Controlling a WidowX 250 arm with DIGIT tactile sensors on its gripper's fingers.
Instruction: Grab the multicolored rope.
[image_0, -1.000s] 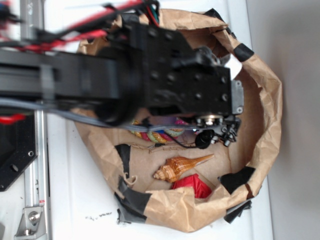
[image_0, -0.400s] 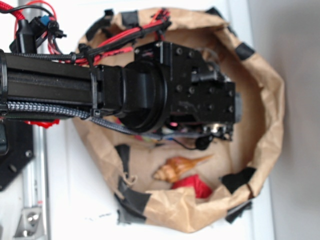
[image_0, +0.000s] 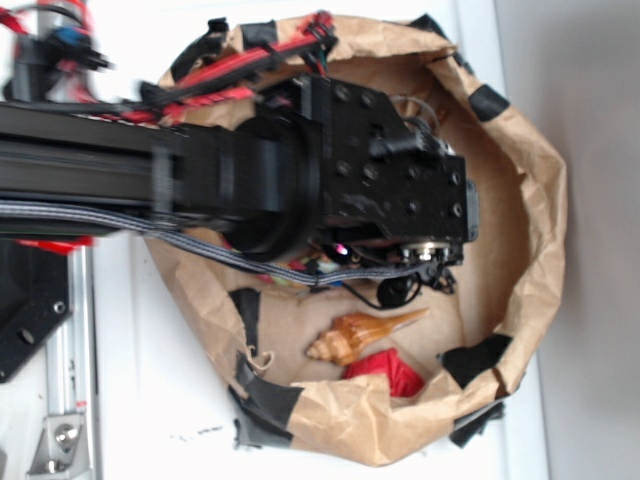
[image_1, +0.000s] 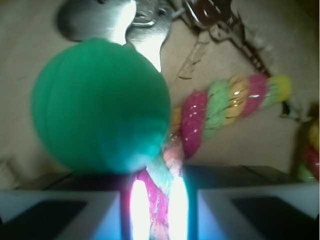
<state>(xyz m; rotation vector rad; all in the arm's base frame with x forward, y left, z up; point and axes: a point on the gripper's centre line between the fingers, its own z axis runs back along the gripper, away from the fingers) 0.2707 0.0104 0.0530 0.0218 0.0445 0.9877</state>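
Note:
In the wrist view the multicolored rope (image_1: 220, 107), twisted red, yellow and light green, runs from the upper right down between my fingers. My gripper (image_1: 156, 210) is shut on the rope, its two bright pads (image_1: 140, 210) pressing its lower end. A green ball (image_1: 100, 102) lies against the rope on the left. In the exterior view my gripper (image_0: 415, 275) is low inside the brown paper bag (image_0: 530, 230), and the arm hides nearly all of the rope; only a scrap of it (image_0: 300, 268) shows.
A brown spiral shell (image_0: 360, 335) and a red cloth item (image_0: 390, 372) lie near the bag's front wall. Metal keys (image_1: 145, 20) lie beyond the ball. A grey-black braided cable (image_0: 200, 250) runs under the arm. A metal rail (image_0: 65, 400) stands at the left.
The arm has come lower into the bag and now covers the rope that showed below it a second ago. The shell and red item have not moved.

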